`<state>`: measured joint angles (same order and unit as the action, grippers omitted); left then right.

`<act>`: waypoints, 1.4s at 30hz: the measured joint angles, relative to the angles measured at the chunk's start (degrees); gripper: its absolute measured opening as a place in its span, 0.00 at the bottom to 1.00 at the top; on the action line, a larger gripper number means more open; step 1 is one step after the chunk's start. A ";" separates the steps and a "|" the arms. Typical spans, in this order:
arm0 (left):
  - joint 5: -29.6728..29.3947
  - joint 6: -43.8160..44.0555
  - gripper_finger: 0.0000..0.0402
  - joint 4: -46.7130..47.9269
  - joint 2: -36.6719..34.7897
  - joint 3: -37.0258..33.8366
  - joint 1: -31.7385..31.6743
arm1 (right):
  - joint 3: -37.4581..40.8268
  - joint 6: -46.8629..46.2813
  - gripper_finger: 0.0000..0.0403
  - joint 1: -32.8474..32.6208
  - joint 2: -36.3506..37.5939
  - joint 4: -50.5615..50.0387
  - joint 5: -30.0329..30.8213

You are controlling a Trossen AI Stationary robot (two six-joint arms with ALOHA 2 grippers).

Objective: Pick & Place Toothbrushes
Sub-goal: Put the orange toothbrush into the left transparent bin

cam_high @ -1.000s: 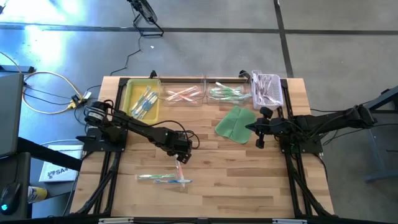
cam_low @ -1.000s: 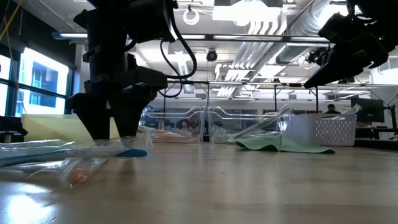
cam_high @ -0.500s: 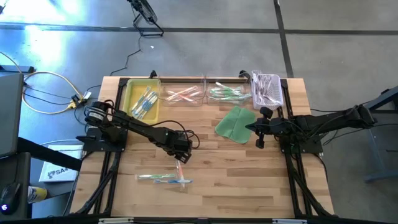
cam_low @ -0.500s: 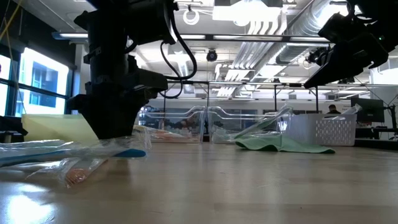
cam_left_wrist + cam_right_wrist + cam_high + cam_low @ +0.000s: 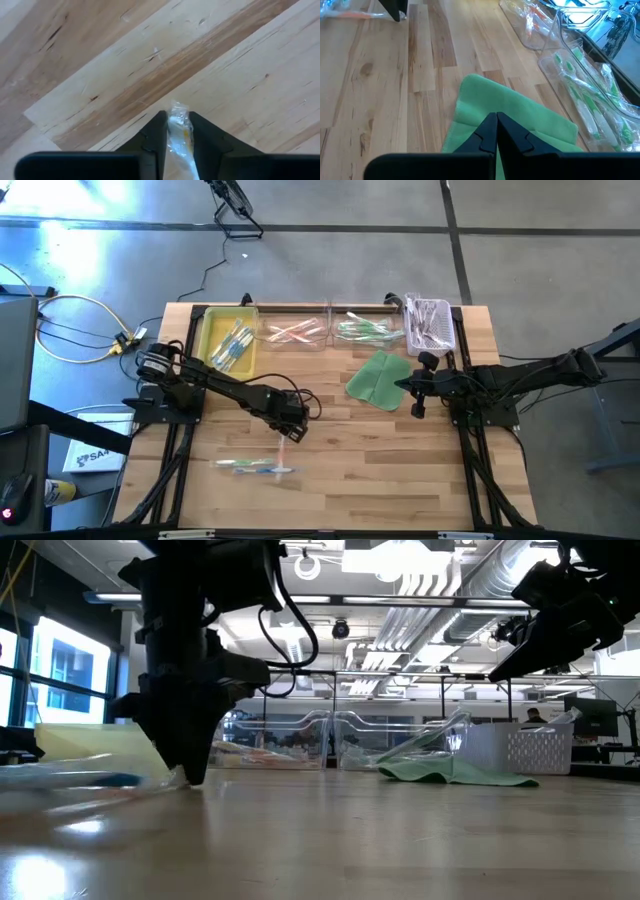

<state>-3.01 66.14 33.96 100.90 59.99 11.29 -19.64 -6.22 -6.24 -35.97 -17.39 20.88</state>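
A: Where are the toothbrushes, and which one is being handled?

B: One wrapped toothbrush (image 5: 178,131) sits pinched between the fingers of the left end effector (image 5: 289,432), low over the middle of the wooden surface (image 5: 400,470); its wrapper shows pale with a hint of orange; another wrapped toothbrush with blue parts (image 5: 252,467) lies on the surface just in front of that end effector; sorted ones rest in the yellow tray (image 5: 212,332), two clear bins (image 5: 318,325) and a white basket (image 5: 447,330) along the far edge.

A: Which step is this, and what about the other arm?

B: It looks like the grasp itself, fingers narrowed onto the wrapper; the next move likely calls for a clean lift, then a carry to the bin of matching colour; the glossy wrapper may slip. The right end effector (image 5: 496,129) waits fully closed and empty above the green cloth (image 5: 378,377).
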 joint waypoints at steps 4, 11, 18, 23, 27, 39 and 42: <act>-0.14 -1.45 0.13 -0.59 0.02 0.00 -0.02 | 0.00 0.00 0.01 0.00 0.01 0.00 0.02; -0.42 -5.35 0.04 -5.52 0.13 0.09 -0.04 | 0.00 0.00 0.01 0.00 0.02 0.00 0.00; -3.66 -12.16 0.03 -17.50 0.13 0.07 -0.06 | 0.00 0.00 0.01 -0.01 0.02 0.02 0.00; -4.86 -19.89 0.03 -25.00 0.13 0.07 -1.57 | 0.00 0.00 0.01 0.00 0.01 0.02 0.00; -4.10 -27.48 0.03 -29.41 0.09 0.07 -4.06 | 0.00 0.00 0.01 0.00 0.01 0.02 0.00; 3.53 -48.82 0.03 -46.94 -0.02 0.07 -13.01 | 0.00 0.00 0.01 0.00 0.00 0.02 0.00; 6.12 -51.93 0.03 -51.31 -0.02 0.07 -15.36 | 0.00 0.00 0.01 0.00 0.01 0.02 0.00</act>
<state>3.11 14.21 -17.36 100.88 60.05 -4.07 -19.64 -6.22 -6.24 -35.96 -17.37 20.88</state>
